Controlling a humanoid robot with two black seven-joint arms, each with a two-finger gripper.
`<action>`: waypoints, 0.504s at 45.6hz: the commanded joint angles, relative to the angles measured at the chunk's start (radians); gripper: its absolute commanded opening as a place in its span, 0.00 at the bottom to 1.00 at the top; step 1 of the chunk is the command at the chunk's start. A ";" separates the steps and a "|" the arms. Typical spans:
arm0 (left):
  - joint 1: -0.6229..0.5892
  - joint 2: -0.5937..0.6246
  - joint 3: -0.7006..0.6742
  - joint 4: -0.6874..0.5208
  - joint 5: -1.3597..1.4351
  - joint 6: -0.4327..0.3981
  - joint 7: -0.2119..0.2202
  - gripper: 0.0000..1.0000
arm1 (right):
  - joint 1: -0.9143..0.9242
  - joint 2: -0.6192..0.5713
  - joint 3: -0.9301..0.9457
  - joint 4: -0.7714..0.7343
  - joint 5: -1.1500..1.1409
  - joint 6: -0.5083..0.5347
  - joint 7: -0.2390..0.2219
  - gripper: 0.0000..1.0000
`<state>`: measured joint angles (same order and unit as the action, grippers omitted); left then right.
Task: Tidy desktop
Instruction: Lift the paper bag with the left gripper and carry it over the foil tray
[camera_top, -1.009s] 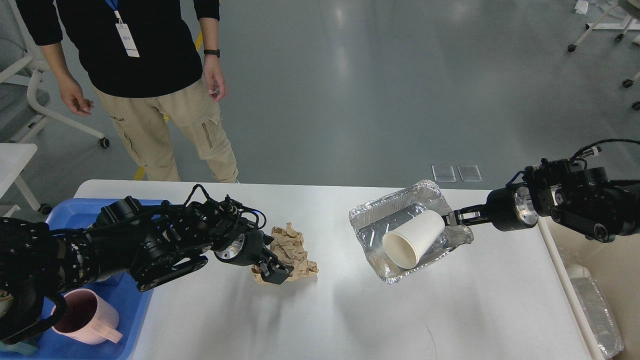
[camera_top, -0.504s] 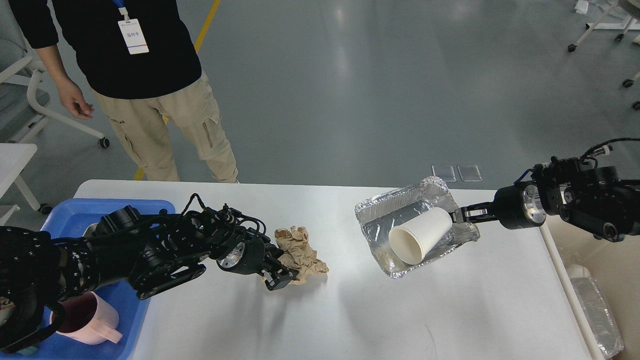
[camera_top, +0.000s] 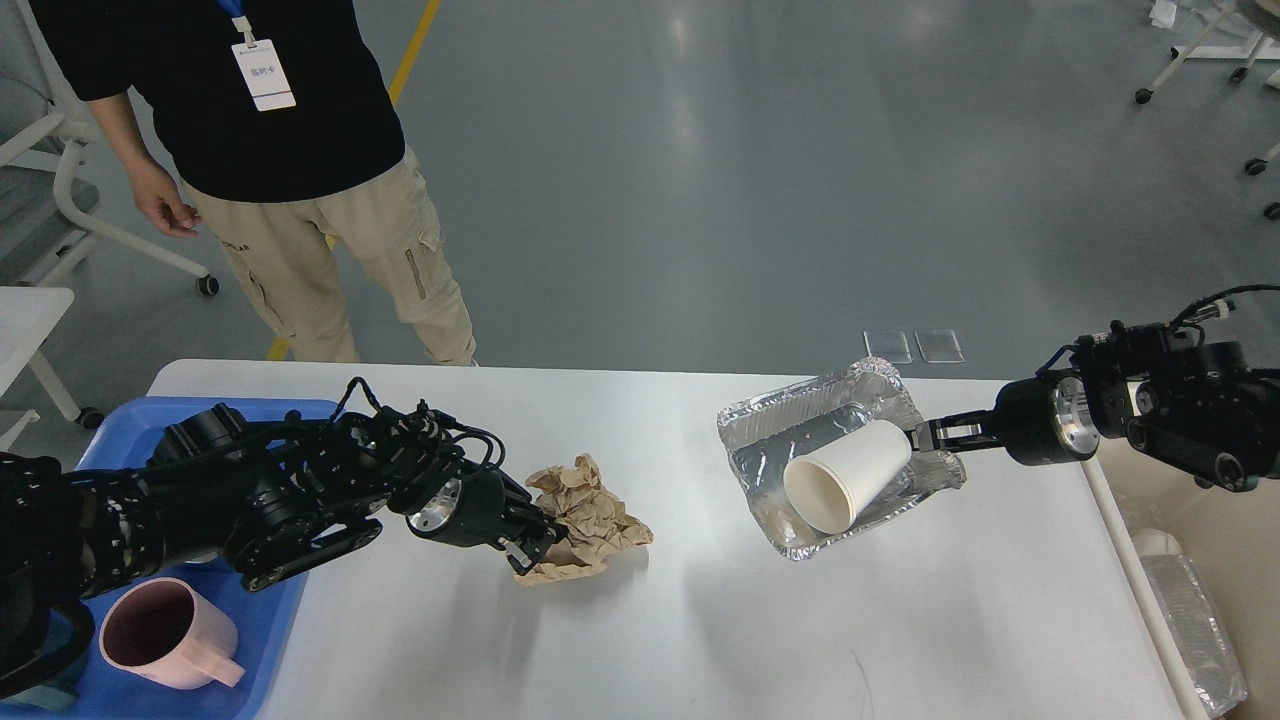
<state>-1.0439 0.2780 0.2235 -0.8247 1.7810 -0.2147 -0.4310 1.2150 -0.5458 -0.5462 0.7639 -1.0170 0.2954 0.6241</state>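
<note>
The white desktop fills the lower view. A crumpled brown paper lies left of its middle. My left gripper is at the paper's left edge, its fingers closed on the paper. A silver foil tray sits at the right with a white paper cup lying on its side inside, mouth facing me. My right gripper is shut on the foil tray's right rim.
A blue plastic tray at the desk's left end holds a pink mug. A person stands beyond the far left corner. A cream bin with a clear container stands off the right edge.
The right gripper has pulled the foil tray with the cup to the right. The left gripper has drawn back left and closed on the paper, which shifted and changed shape. The person stayed in place.
</note>
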 joint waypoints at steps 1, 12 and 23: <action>-0.008 0.058 -0.019 -0.033 -0.009 0.002 -0.009 0.00 | -0.002 0.000 0.000 -0.002 0.000 -0.001 0.000 0.00; -0.022 0.279 -0.183 -0.253 -0.074 -0.008 -0.029 0.00 | -0.015 0.003 -0.003 0.000 -0.002 0.002 0.002 0.00; -0.021 0.487 -0.340 -0.497 -0.166 -0.067 -0.052 0.01 | -0.015 0.003 -0.008 0.005 -0.002 0.007 0.002 0.00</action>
<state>-1.0663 0.6862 -0.0437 -1.2236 1.6783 -0.2527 -0.4747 1.1994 -0.5418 -0.5533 0.7640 -1.0185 0.2984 0.6260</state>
